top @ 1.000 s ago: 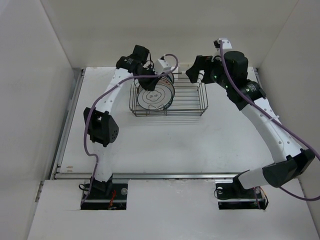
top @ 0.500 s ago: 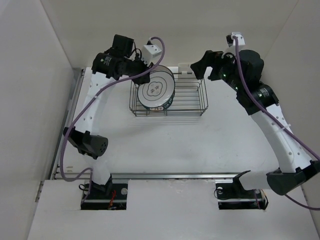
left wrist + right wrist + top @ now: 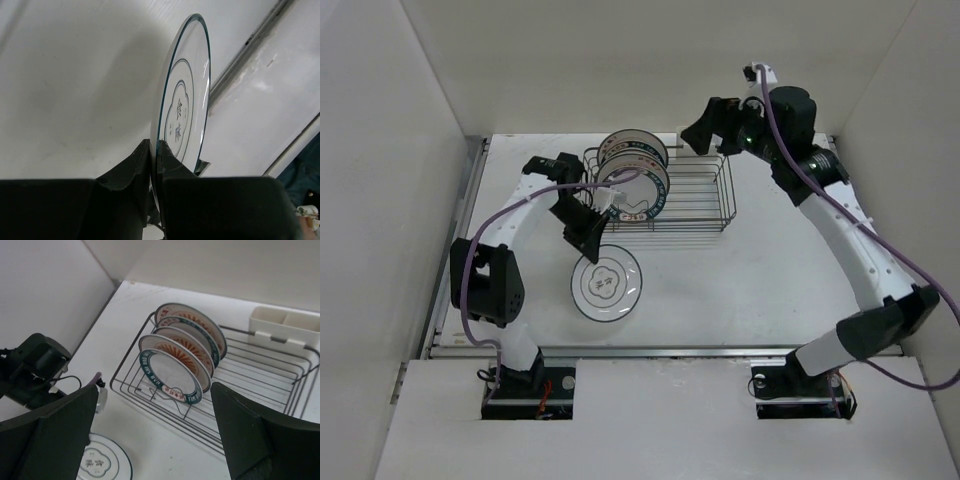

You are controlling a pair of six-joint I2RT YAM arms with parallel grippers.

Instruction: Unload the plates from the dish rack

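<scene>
Round white teal-edged plate [image 3: 186,100] is pinched by its rim between the left fingers [image 3: 127,167], ready for setting down; five patterned plates [image 3: 181,354] are seen in the dark wire rack [image 3: 252,367] below the wide-open right fingers [image 3: 50,435].

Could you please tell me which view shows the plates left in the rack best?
Right wrist: the plates stand upright in the rack, faces visible. Top external shows them smaller and overlapping; left wrist shows none of them, only the held plate.

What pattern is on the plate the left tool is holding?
White plate, thin teal rim, central characters; left wrist view.
</scene>
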